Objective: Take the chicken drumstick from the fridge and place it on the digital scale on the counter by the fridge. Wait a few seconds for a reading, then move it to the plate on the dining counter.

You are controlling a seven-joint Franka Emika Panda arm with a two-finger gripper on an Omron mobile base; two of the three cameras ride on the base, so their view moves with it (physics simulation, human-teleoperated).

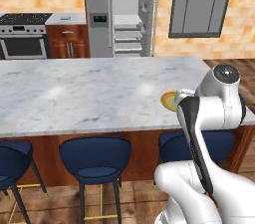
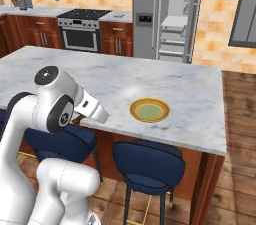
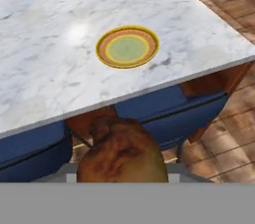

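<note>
In the left base view, the dining counter (image 1: 74,93) was seen running wide across the frame, the plate (image 1: 168,100) showing partly at its near right edge behind the arm's elbow. The fridge (image 1: 119,14) stood open far behind. The arm was seen folded close to the base, short of the counter edge.

In the right base view, the plate (image 2: 149,110) lay bare near the counter's near edge, above a blue stool (image 2: 148,163). The forearm was angled toward it, well short of it.

In the hand view, the chicken drumstick (image 3: 122,156) was seen held low between the gripper (image 3: 122,175) jaws, closed on it, over the stools and short of the counter. The plate (image 3: 127,47) lay ahead. A good placement would call for the hand to be carried forward over the rim, lowered to the plate's centre, then released gently.
</note>
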